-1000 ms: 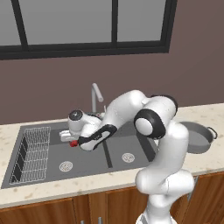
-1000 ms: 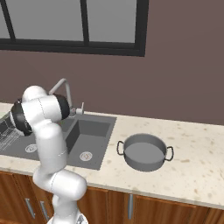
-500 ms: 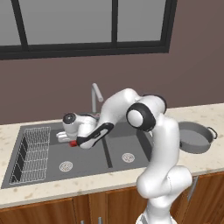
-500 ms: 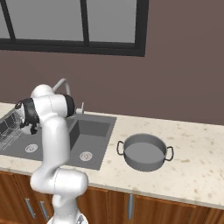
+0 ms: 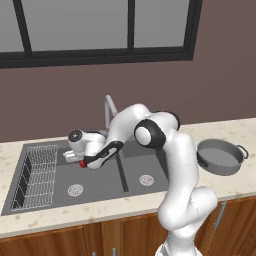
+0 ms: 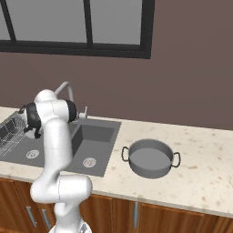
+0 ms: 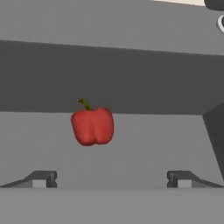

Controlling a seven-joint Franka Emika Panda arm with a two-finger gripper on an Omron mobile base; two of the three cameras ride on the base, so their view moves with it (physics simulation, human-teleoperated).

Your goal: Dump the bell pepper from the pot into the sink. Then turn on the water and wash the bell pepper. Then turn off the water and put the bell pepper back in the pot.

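In the hand view the bright red bell pepper lies on the sink's grey floor near a basin wall. It sits ahead of my gripper, a little left of the midline. The jaws are open and hold nothing. In the left base view my gripper hangs low in the left basin of the sink. A red bit of the bell pepper shows beside the forearm. The grey pot stands empty on the counter to the right of the sink, and the pot looks empty in the right base view too.
A wire rack fills the sink's left end. The gooseneck faucet rises behind the divider, close to my arm. Round silver drains sit in both basins. Bare speckled counter stretches right of the pot.
My hand has shifted a little left and lower into the left basin, and the elbow has swung left. The jaws have stayed open. The pot has not moved.
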